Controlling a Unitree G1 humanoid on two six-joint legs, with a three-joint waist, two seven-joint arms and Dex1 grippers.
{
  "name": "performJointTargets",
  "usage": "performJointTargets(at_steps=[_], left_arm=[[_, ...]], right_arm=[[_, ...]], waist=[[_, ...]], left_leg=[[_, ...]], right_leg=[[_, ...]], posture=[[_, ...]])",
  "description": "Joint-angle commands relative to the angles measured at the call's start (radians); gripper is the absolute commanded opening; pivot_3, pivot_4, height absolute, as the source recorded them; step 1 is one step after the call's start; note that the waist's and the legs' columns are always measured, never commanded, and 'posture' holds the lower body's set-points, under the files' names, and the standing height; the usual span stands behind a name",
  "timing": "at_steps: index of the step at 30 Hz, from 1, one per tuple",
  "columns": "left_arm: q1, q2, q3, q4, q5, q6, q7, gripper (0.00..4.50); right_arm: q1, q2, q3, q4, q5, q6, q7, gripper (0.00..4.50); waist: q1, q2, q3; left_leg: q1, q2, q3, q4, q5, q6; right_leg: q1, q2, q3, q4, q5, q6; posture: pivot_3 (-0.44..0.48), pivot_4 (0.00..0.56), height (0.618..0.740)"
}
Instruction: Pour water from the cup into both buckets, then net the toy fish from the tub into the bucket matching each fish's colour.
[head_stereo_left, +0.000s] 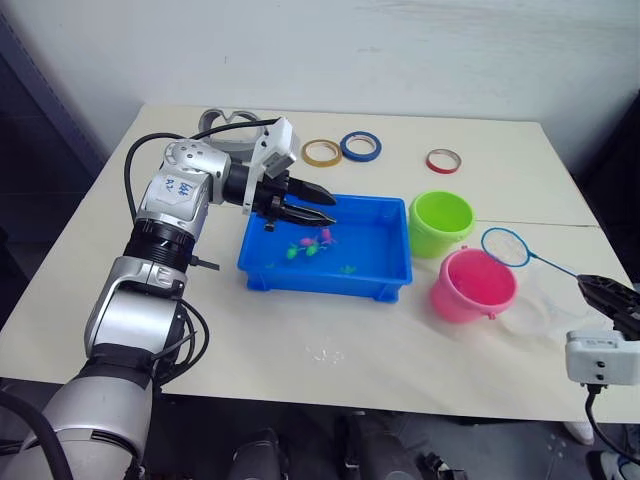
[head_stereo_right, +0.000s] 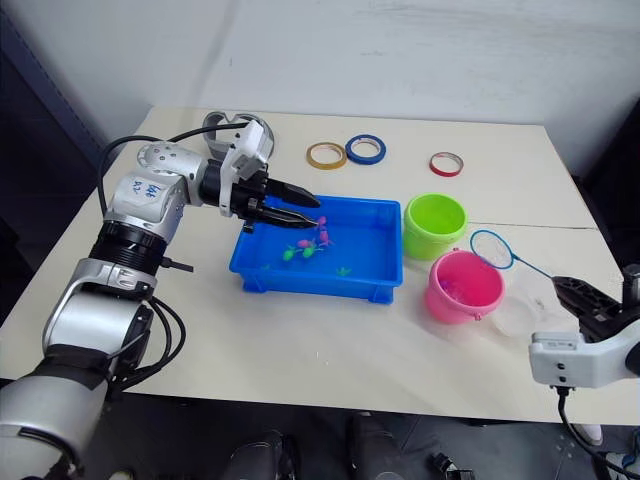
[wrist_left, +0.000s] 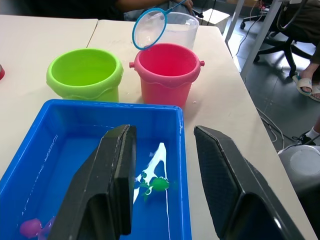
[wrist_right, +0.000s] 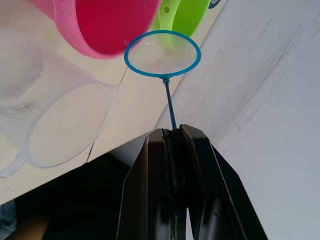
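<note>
Two head views, read as one scene: left end effector (head_stereo_left: 312, 207) poised over the near-left corner of the tub (head_stereo_left: 385, 283), fingers parted, apparently steadying or waiting above the water; several toy fish (head_stereo_left: 312, 246), green and pink, afloat mid-tub. Green bucket (head_stereo_left: 441, 222) and pink bucket (head_stereo_left: 472, 284) just beside the tub's right end, close together, presumably to shorten each netting trip. Net (head_stereo_left: 505, 246) raised with its hoop near the pink bucket, stick handle running back to the right end effector (head_stereo_right: 582, 296) at the desk (head_stereo_left: 120, 270) edge. Clear cup (head_stereo_right: 525, 305) standing just right of the pink bucket, likely set aside as no longer needed. Three tape rings (head_stereo_left: 360, 146), the red one apart, at the far side, idle.

Left wrist view: both black fingers (wrist_left: 112, 185) spread wide with nothing between them, a green fish in the water beyond; hoop seen above the pink bucket's rim, cup behind it.

Right wrist view: fingers pressed together on the thin handle, clamping the net firmly, hoop held out ahead near the pink bucket's lip and beside the cup.
</note>
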Motion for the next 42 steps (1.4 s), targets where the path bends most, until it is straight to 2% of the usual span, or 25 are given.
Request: performJointTargets(at_steps=[1,4,10,13,17,20,25,33,42], left_arm=[[-0.026,0.01,0.033,-0.01,-0.002,-0.011,-0.009,2.12],[-0.024,0.017,0.036,-0.01,-0.001,-0.01,-0.007,2.12],[-0.006,0.056,0.052,-0.021,0.003,0.012,0.011,2.12],[0.026,0.1,0.073,-0.037,0.01,0.034,0.047,2.12],[0.08,0.163,0.105,-0.082,0.017,0.075,0.118,2.12],[0.128,0.21,0.125,-0.136,0.017,0.098,0.15,2.12],[0.246,0.297,0.176,-0.305,-0.01,0.205,0.196,2.12],[0.401,0.384,0.255,-0.525,-0.048,0.341,0.266,2.12],[0.515,0.427,0.305,-0.659,-0.09,0.419,0.329,2.12]], right_arm=[[0.005,0.025,-0.02,-0.013,0.085,0.024,0.04,0.0],[-0.009,0.035,-0.025,-0.049,0.188,0.117,0.116,0.0],[-0.103,-0.005,-0.041,-0.141,0.508,0.42,0.29,0.0],[-0.235,-0.057,-0.013,-0.184,0.654,0.695,0.296,0.0],[-0.432,-0.146,0.144,-0.162,0.777,0.91,0.259,0.0],[-0.568,-0.177,0.294,-0.124,0.821,0.997,0.222,0.0],[-0.772,-0.155,0.576,-0.012,0.8,0.993,0.179,0.0],[-0.947,-0.055,0.864,0.162,0.707,0.895,0.16,0.0],[-1.041,0.072,1.025,0.357,0.576,0.787,0.125,0.0]], waist=[[0.0,0.0,0.0],[-0.002,0.0,0.0],[-0.007,0.0,0.0],[-0.013,0.0,0.0],[-0.024,0.0,0.0],[-0.023,-0.001,0.001],[-0.024,-0.001,0.001],[-0.022,-0.001,0.001],[-0.024,-0.001,0.001]], left_leg=[[0.0,0.0,0.0,0.0,0.0,0.0],[0.0,0.0,0.0,0.0,0.0,0.0],[0.001,0.0,0.0,0.001,0.0,0.0],[0.001,0.0,0.0,0.002,0.0,0.0],[0.002,0.001,-0.001,0.002,0.0,0.0],[0.001,0.001,-0.002,0.002,0.0,0.0],[0.0,0.001,-0.002,0.002,0.0,0.001],[-0.001,0.001,-0.002,0.003,0.0,0.001],[-0.001,0.001,-0.001,0.003,0.0,0.001]], right_leg=[[0.0,0.0,0.0,0.0,0.0,0.0],[0.0,0.0,0.0,0.0,0.0,0.0],[0.001,0.0,0.001,0.002,0.0,0.0],[0.001,0.0,0.001,0.003,0.0,0.0],[0.001,0.0,0.0,0.004,0.0,0.0],[0.001,-0.001,0.0,0.004,0.0,0.0],[-0.001,-0.002,-0.001,0.003,0.0,0.0],[-0.001,-0.002,-0.001,0.004,0.0,-0.001],[-0.002,-0.002,-0.001,0.005,-0.001,-0.001]], posture=[[0.0,0.15,0.738],[0.0,0.15,0.738],[0.0,0.15,0.738],[0.0,0.15,0.738],[0.0,0.15,0.738],[0.0,0.15,0.738],[0.0,0.15,0.738],[0.0,0.15,0.738],[0.0,0.15,0.738]])
